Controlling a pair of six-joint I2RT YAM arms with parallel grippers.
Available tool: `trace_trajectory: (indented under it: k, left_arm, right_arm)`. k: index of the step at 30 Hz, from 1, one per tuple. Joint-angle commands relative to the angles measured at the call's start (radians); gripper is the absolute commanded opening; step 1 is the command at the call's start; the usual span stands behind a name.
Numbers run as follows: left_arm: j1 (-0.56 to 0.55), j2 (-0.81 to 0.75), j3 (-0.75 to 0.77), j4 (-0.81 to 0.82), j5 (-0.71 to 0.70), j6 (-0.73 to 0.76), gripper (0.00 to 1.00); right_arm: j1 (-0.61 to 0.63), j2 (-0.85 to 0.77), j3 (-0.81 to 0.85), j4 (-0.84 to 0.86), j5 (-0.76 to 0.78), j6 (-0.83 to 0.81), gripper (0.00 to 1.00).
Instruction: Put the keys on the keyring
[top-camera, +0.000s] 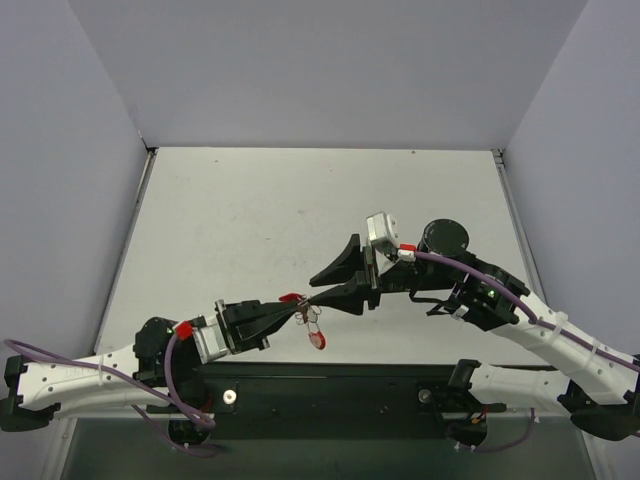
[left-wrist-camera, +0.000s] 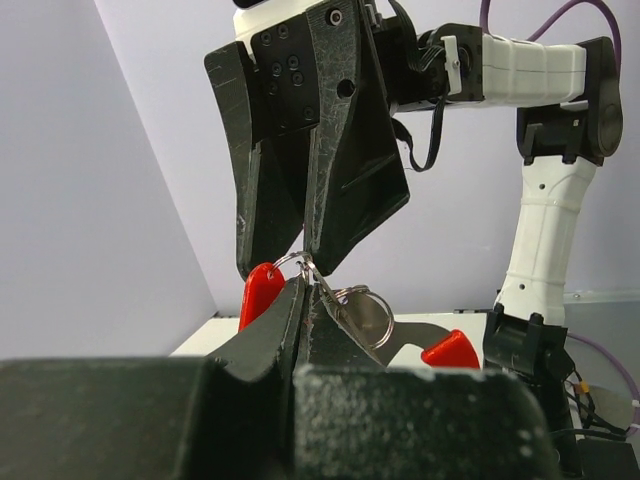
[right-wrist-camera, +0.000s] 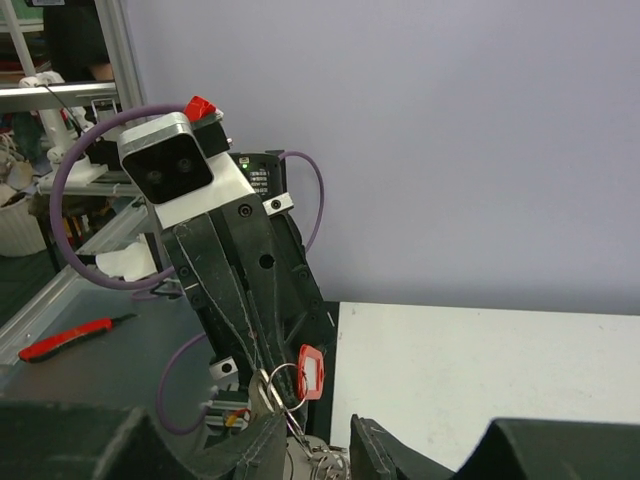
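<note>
My left gripper (top-camera: 297, 310) is shut on the silver wire rings (left-wrist-camera: 366, 312) of the keyring and holds them above the table's near edge. The red curved clip (top-camera: 318, 340) hangs below the rings; it also shows in the left wrist view (left-wrist-camera: 450, 350). The tiny red tag with a pale centre (right-wrist-camera: 310, 372) hangs from a thin ring at the left fingertips (left-wrist-camera: 290, 300); it also shows from above (top-camera: 292, 298). My right gripper (top-camera: 311, 290) is open, tip to tip with the left gripper. Its fingers (right-wrist-camera: 255, 445) stand either side of the rings (right-wrist-camera: 278, 385).
The white table (top-camera: 260, 220) is walled on three sides by grey panels. The black base rail (top-camera: 330, 385) runs along the near edge under both arms. A red-handled tool (right-wrist-camera: 65, 340) lies off the table on a side surface.
</note>
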Motion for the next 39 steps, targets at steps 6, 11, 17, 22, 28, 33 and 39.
trace_trajectory:
  k: [6,11,17,22,28,33,39]
  left_arm:
    - [-0.004,-0.02,0.058,0.036,0.036,-0.013,0.0]
    - [-0.003,-0.037,0.05,0.039,0.037,-0.012,0.0]
    - [-0.004,-0.034,0.053,0.029,0.039,-0.016,0.0]
    - [-0.003,-0.013,0.064,0.029,0.079,-0.024,0.0]
    - [-0.004,0.018,0.062,0.07,0.091,-0.032,0.0]
    - [-0.003,0.047,0.076,0.085,0.105,-0.033,0.0]
    - [-0.003,0.076,0.084,0.07,0.097,-0.036,0.0]
  right_arm:
    - [0.0,0.004,0.042,0.046,-0.084,-0.022,0.3]
    - [0.0,-0.005,0.036,0.031,-0.132,-0.059,0.28]
    - [0.002,-0.009,0.036,0.023,-0.139,-0.064,0.28]
    - [0.002,0.001,0.042,0.024,-0.147,-0.061,0.27]
    - [0.0,0.004,0.037,0.027,-0.142,-0.053,0.04]
    - [0.002,0.003,0.036,0.032,-0.139,-0.045,0.0]
    - [0.002,-0.003,0.03,0.04,-0.118,-0.033,0.0]
